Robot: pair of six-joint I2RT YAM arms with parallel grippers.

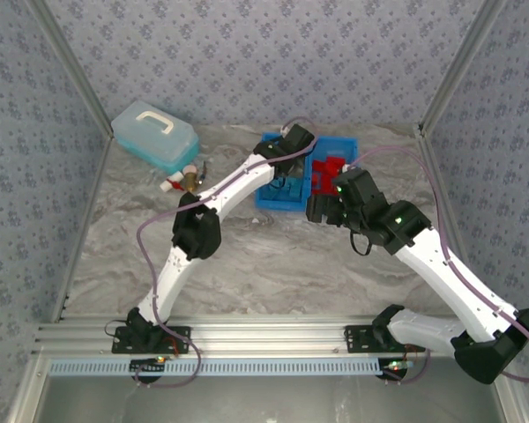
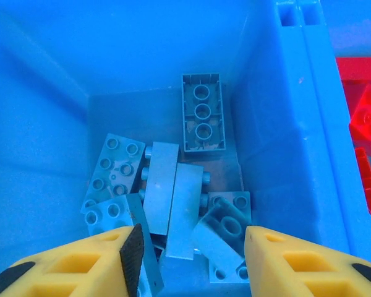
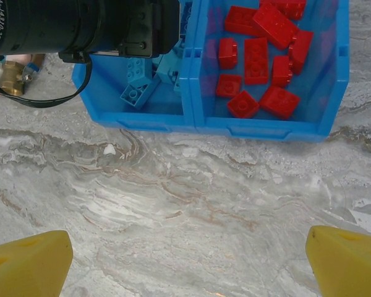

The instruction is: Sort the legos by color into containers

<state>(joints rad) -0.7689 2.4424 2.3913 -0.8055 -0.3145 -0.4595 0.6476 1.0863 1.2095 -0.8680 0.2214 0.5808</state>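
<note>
Left gripper (image 2: 190, 250), jaws partly apart and empty, hangs inside the left compartment of the bin (image 2: 49, 124), blue legos (image 2: 173, 198) heaped just below them, likely a drop-off. Right gripper (image 3: 185, 247), jaws wide and empty, hovers short of the red legos (image 3: 256, 59) ahead

Blue legos (image 2: 173, 204) are piled in the left compartment of the bin (image 3: 247, 129); red legos (image 3: 256, 59) are spread in the right.

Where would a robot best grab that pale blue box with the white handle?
Probably by the white handle, coming straight down from above. It arches up off the lid of the pale blue box, so one finger could go on each side of it, while the box's body looks too wide for the jaws.
</note>
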